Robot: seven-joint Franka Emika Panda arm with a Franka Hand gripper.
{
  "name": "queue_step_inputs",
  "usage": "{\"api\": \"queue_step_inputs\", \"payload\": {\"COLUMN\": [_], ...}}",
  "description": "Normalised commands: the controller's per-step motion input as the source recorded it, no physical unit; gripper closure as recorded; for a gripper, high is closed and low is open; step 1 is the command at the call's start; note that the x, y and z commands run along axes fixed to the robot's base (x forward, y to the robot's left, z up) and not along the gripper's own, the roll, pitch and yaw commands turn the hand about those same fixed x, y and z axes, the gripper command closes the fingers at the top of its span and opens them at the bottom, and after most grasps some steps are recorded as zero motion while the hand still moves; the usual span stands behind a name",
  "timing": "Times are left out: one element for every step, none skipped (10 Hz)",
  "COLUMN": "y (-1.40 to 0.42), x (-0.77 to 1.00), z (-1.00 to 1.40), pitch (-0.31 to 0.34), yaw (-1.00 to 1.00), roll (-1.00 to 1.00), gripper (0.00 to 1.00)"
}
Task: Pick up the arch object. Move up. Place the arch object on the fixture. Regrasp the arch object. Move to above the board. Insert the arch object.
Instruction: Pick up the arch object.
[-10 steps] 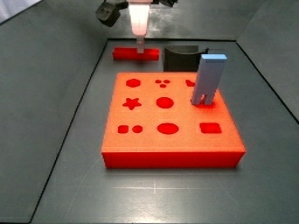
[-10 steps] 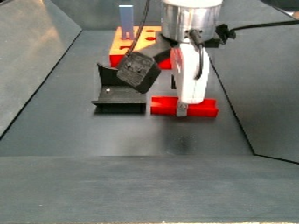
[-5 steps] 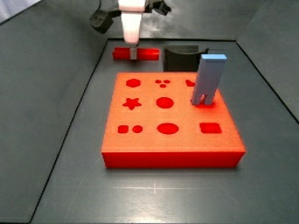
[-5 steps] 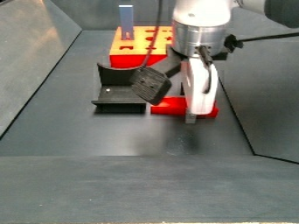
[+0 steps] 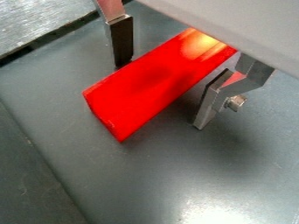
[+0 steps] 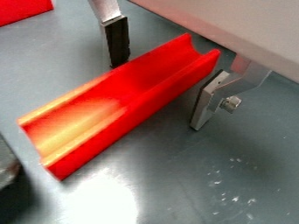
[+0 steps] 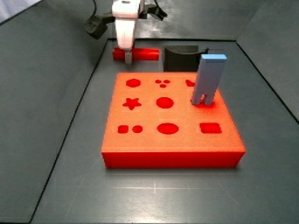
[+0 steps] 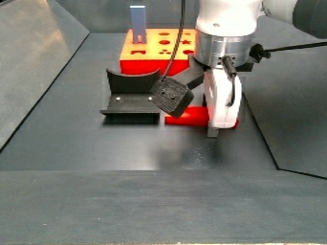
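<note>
The arch object is a bright red bar with a hollow channel along it. It lies flat on the grey floor behind the board. My gripper is down over it, open, with one silver finger on each long side. A narrow gap shows between that finger and the bar. Both side views show the gripper low over the arch object, which is partly hidden by the fingers. The dark fixture stands just beside it, apart from it.
A grey-blue upright block stands on the board's top near the fixture side. The board has several darker cut-outs. Sloping grey walls close in the floor on both sides. A cable hangs by the wrist.
The gripper has come down and shifted sideways along the red bar, so its fingers now straddle it at floor level. The arch object, board and fixture have not moved.
</note>
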Motion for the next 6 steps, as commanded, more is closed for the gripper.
{"api": "queue_step_inputs", "payload": {"y": [-0.03, -0.01, -0.01, 0.00, 0.00, 0.00], "x": [0.31, 0.35, 0.27, 0.00, 0.00, 0.00], "z": [-0.07, 0.00, 0.00, -0.04, 0.00, 0.00], "pitch": [-0.084, -0.104, -0.091, -0.044, 0.000, 0.000], "yaw": [-0.14, -0.15, -0.09, 0.00, 0.00, 0.00], "roll": [-0.24, -0.27, -0.22, -0.04, 0.00, 0.00], "gripper": [0.00, 0.00, 0.00, 0.00, 0.00, 1.00]}}
